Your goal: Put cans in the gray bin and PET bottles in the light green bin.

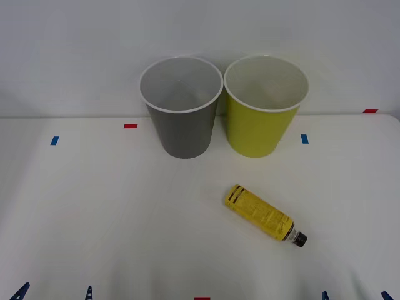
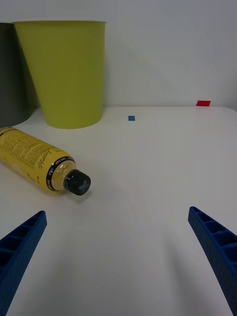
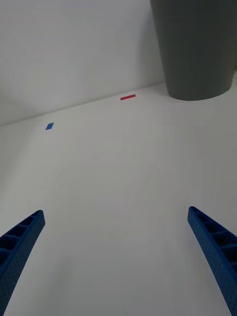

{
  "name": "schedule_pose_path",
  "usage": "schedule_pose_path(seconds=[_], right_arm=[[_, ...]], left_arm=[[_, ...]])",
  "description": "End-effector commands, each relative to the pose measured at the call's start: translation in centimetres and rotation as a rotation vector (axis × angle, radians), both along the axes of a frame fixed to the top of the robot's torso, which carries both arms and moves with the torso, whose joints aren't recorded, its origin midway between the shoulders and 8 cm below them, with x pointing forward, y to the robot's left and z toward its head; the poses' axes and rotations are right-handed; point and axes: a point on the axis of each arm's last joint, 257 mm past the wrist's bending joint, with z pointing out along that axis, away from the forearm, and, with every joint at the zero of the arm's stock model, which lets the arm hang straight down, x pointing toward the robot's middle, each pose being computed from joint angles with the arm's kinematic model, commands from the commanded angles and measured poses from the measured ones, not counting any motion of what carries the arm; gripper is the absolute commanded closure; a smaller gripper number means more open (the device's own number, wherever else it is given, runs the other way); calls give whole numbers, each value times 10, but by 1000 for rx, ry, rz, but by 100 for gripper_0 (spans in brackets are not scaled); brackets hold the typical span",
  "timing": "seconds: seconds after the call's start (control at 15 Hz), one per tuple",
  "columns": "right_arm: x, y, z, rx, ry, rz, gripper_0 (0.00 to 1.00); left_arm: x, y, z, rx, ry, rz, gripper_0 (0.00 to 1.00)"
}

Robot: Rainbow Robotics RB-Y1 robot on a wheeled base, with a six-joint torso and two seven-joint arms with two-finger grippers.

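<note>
At the near edge of the counter [image 1: 94,219] both grippers are held wide open and empty: the left gripper [image 3: 116,261] faces bare surface, the right gripper [image 2: 118,256] faces the PET bottle [image 1: 262,214]. The bottle lies flat, nearer the right arm, its long axis diagonal, cap toward that arm's fingers. Behind stand the gray bin [image 1: 182,119] and light green bin [image 1: 261,119]; their inside bottoms are hidden.

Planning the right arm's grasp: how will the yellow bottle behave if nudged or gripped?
The yellow bottle lies on its side on the table, so it probably rolls if nudged. Its round, glossy-looking label may slip between fingers. Small and slim, it is likely light.
</note>
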Motion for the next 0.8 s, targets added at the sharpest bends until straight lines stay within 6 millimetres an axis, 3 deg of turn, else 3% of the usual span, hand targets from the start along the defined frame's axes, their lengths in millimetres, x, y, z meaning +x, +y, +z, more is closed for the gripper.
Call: schedule_pose_path(seconds=[0.07,0.8], right_arm=[[0,0,0,0,0,0,0],[0,0,0,0,0,0,0]], left_arm=[[0,0,0,0,0,0,0],[0,0,0,0,0,0,1]])
